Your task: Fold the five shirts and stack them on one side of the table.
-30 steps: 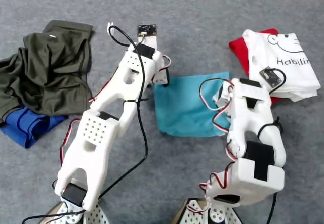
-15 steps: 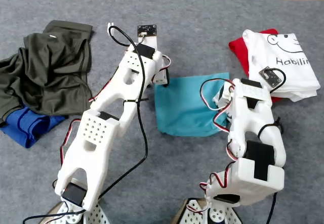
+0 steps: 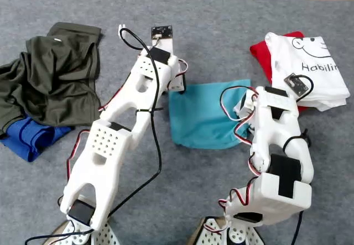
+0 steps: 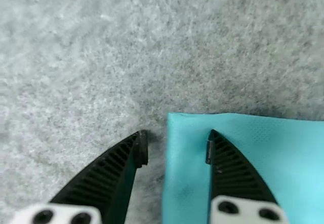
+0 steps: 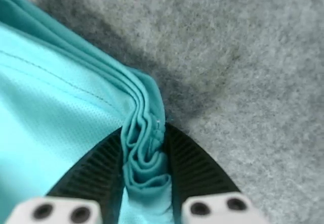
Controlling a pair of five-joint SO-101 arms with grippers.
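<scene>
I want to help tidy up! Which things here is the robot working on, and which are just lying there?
For the job: teal shirt, left gripper, right gripper.

Just there: red shirt, white shirt, dark green shirt, blue shirt, grey table cover, black cable.

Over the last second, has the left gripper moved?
No. The left gripper stays at the teal shirt's corner, same spacing from the olive shirt in the high view.

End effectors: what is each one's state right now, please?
Left end effector: open, astride a corner of the teal shirt.
Right end effector: closed on its bunched edge.
</scene>
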